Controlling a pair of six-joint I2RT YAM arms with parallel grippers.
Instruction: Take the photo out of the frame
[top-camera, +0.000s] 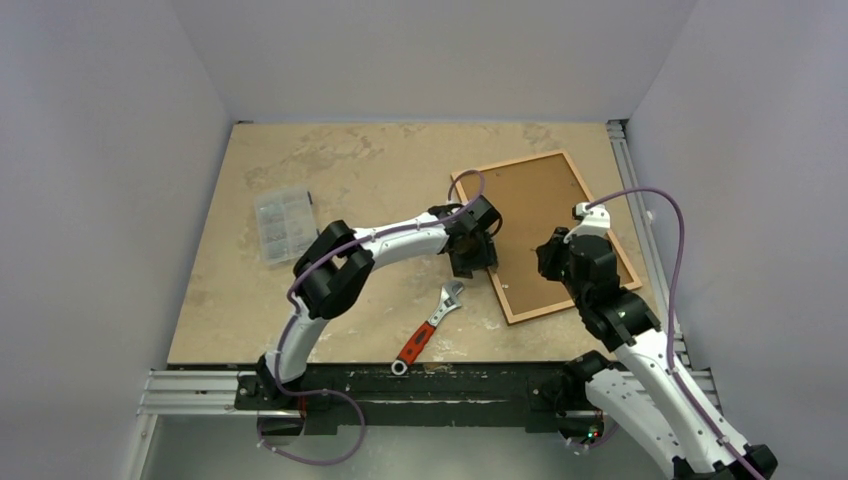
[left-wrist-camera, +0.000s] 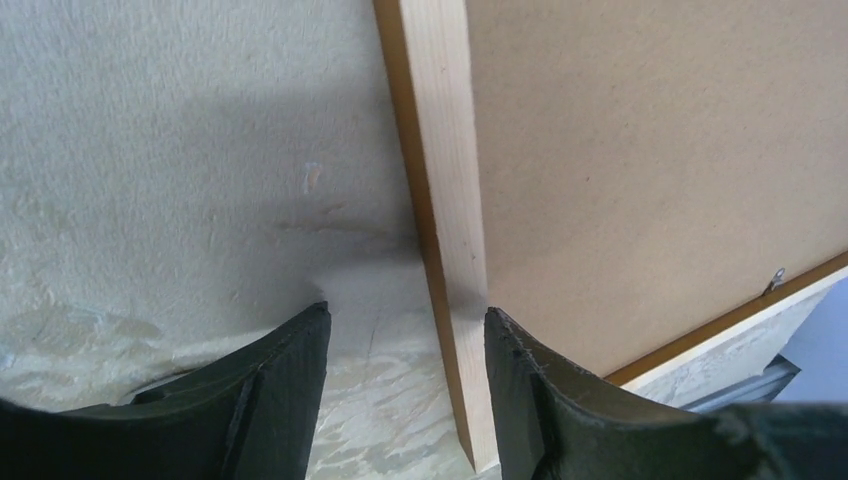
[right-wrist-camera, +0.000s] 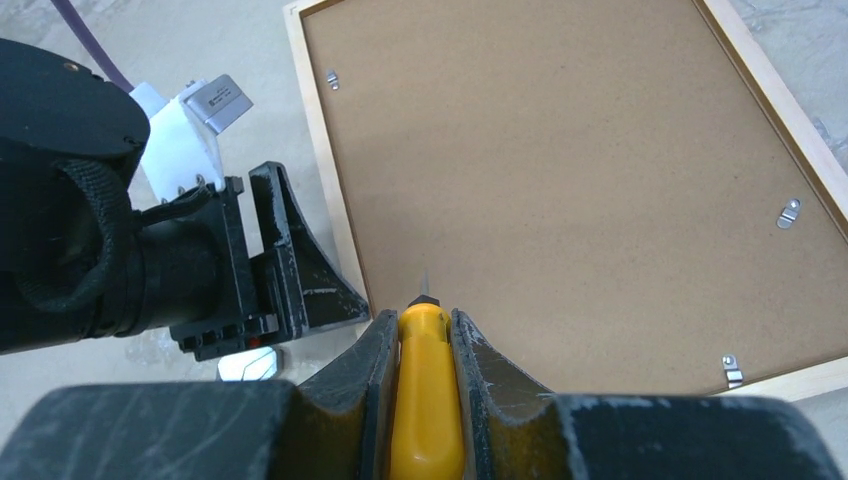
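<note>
The frame (top-camera: 510, 165) lies face down at the right of the table, its cork-brown backing board (top-camera: 545, 215) facing up. The photo is hidden under the board. My left gripper (top-camera: 472, 255) is open, and its fingers straddle the frame's left wooden border (left-wrist-camera: 450, 200), one finger (left-wrist-camera: 290, 400) on the table side and the other over the board (left-wrist-camera: 650, 150). My right gripper (top-camera: 552, 262) is shut on a yellow-handled screwdriver (right-wrist-camera: 425, 400). The screwdriver's thin tip points at the board (right-wrist-camera: 560, 170) near the frame's left border. Small metal clips (right-wrist-camera: 789, 212) hold the board in.
A red-handled adjustable wrench (top-camera: 430, 328) lies near the front edge, left of the frame. A clear plastic parts box (top-camera: 285, 222) sits at the left. An aluminium rail (top-camera: 640, 200) runs along the table's right side. The left gripper (right-wrist-camera: 290, 270) sits close beside the right gripper's fingers.
</note>
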